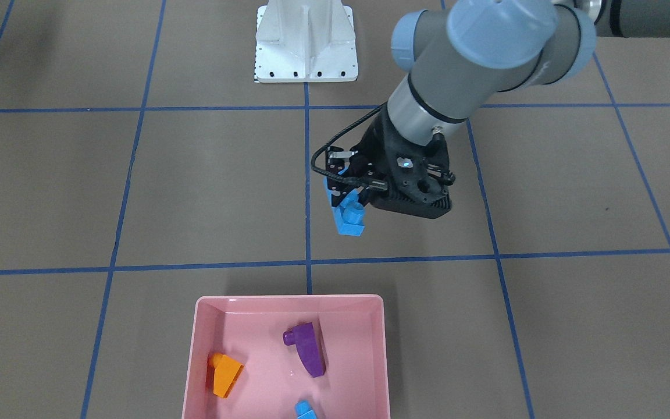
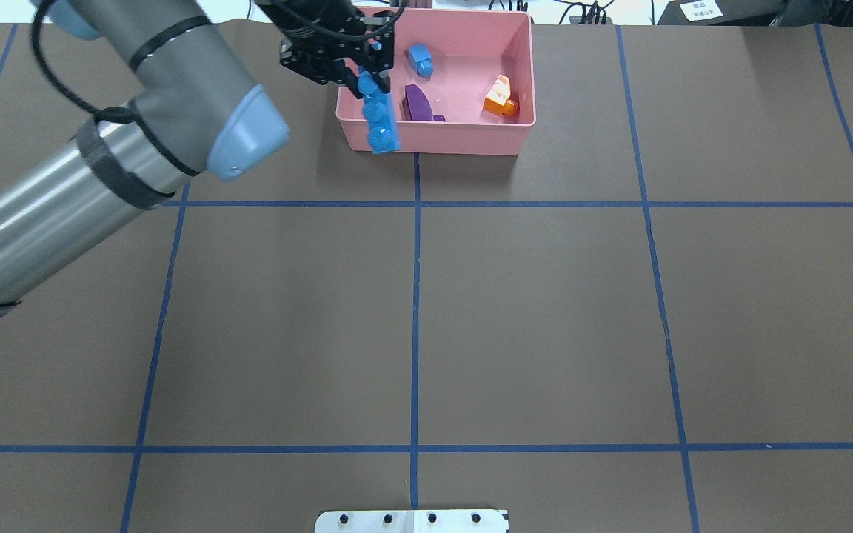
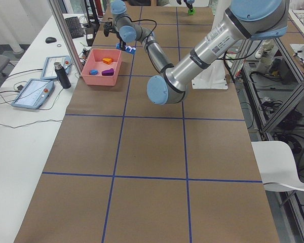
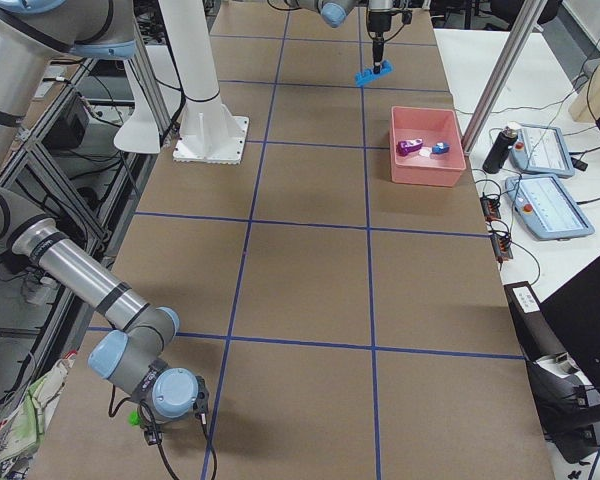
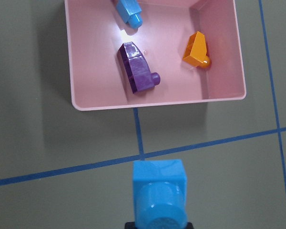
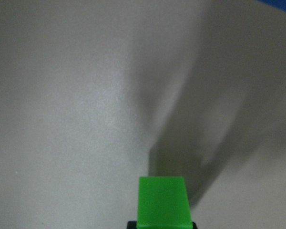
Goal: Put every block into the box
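My left gripper (image 1: 349, 183) is pinched on one end of the long light-blue brick (image 1: 346, 218), which juts out past my fingertips, clear of the table. The pink box (image 5: 76, 102) lies below and just ahead of that gripper, not yet under it. Inside it, left to right, sit the small light-blue brick (image 5: 129, 10), the purple brick (image 5: 137, 71) and the orange brick (image 5: 196, 47). I judge the long brick light, stiff and slick, so held by its end it could swing; a hold across its flat sides near the middle would be surer. My right gripper (image 6: 161, 225), well away from the box, clamps the green brick (image 6: 163, 200)
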You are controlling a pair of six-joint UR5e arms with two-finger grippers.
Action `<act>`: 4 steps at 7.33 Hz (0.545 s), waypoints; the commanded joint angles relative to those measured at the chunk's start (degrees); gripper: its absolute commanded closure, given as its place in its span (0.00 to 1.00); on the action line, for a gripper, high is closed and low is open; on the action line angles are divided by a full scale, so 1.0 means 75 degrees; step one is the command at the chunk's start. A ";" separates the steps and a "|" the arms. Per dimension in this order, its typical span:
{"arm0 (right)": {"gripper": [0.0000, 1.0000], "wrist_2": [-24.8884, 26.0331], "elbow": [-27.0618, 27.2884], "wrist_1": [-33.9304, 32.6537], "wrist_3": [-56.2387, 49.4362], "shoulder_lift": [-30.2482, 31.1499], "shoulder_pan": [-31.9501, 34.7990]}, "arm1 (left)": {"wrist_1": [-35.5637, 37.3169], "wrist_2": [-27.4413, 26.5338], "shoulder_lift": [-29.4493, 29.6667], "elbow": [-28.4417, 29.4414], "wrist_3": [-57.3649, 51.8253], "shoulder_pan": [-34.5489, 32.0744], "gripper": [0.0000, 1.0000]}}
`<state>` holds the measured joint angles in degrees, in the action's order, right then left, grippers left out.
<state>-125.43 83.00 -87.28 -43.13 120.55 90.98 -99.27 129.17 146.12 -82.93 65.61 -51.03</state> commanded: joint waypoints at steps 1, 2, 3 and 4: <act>1.00 0.0980 0.0521 -0.0674 -0.0514 -0.0088 0.0849 | -0.1390 -0.1059 0.0918 0.1908 0.1197 0.0287 1.00; 1.00 0.1879 0.1150 -0.1618 -0.0809 -0.0495 0.1863 | -0.2480 -0.1573 0.1060 0.2845 0.1375 0.0346 1.00; 1.00 0.2978 0.1539 -0.2277 -0.1171 -0.1091 0.2477 | -0.3291 -0.2356 0.1061 0.3458 0.1493 0.0416 1.00; 1.00 0.3210 0.1578 -0.2400 -0.1221 -0.1456 0.2715 | -0.3624 -0.2456 0.1119 0.3835 0.1575 0.0440 1.00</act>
<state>-106.52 92.95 -101.87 -50.67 113.68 107.28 -121.17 113.94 153.91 -59.10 76.28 -48.14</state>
